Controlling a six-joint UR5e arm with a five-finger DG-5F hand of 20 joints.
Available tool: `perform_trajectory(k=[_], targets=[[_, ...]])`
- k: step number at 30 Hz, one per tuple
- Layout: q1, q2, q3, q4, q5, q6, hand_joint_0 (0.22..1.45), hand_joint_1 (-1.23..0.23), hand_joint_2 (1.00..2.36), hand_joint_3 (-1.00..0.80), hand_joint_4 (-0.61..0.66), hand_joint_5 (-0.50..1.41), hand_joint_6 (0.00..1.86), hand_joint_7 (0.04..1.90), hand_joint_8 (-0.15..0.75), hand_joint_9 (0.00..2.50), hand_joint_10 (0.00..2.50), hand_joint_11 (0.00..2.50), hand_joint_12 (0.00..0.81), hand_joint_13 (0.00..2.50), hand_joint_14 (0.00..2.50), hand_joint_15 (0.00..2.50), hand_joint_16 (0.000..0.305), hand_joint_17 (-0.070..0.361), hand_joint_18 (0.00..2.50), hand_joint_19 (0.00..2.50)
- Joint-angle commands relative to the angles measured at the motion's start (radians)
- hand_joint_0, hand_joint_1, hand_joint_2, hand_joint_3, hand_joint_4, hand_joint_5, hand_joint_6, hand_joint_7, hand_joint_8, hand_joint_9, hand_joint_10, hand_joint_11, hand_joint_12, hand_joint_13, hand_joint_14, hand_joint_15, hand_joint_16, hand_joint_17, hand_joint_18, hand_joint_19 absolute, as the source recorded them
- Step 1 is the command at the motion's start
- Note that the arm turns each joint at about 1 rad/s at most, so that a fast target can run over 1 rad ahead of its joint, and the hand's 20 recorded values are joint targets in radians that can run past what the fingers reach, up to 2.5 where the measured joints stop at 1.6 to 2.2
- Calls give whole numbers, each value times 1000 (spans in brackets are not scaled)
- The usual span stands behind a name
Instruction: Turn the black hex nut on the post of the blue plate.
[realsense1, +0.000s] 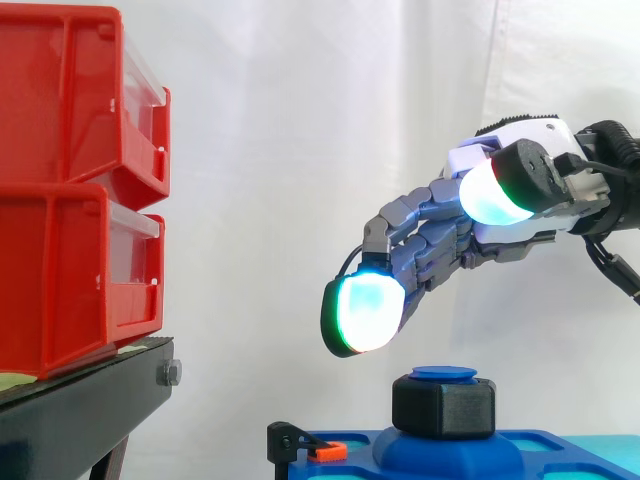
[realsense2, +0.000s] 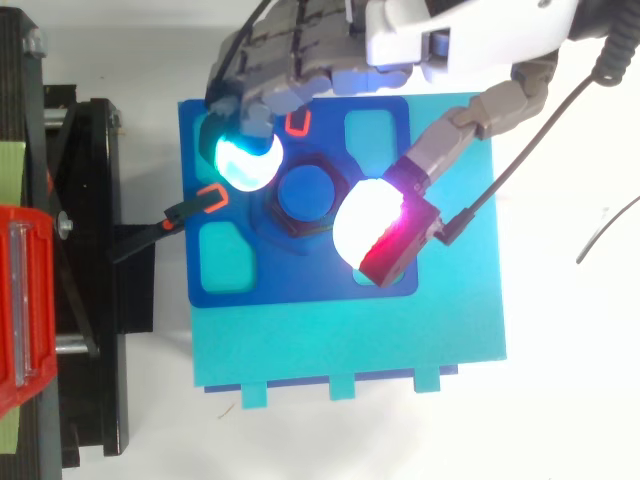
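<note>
My hand hovered just above the black hex nut without touching it, fingers and thumb spread apart and holding nothing. The nut sat on the post in the middle of the blue plate. Seen from above, my fingertips and thumb pad flanked the nut.

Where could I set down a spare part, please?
Free: the bare strip of the cyan base bordering the blue plate, and the white tabletop beyond the base, opposite the black stand. Crowded: around the black hex nut under the hand, and at the clamp.
</note>
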Motion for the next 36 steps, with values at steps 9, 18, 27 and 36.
perform_trajectory(k=[9, 18, 27, 36], targets=[[35, 0, -31, 23, 42, 9, 495, -270, 1000, -500, 273, -199, 503, 794, 299, 459, 0, 0, 382, 472, 4, 122, 53, 119, 412, 336], [64, 0, -33, 34, 84, 14, 496, -267, 1000, -500, 270, -199, 503, 791, 299, 461, 0, 0, 383, 472, 4, 123, 53, 119, 413, 340], [77, 0, -86, 90, 104, 19, 496, -267, 1000, -500, 270, -200, 503, 794, 300, 461, 0, 0, 383, 474, 4, 123, 53, 119, 414, 344], [77, 0, -94, 100, 104, 26, 496, -266, 1000, -500, 268, -200, 503, 792, 298, 462, 0, 0, 384, 477, 4, 123, 53, 119, 419, 334]])
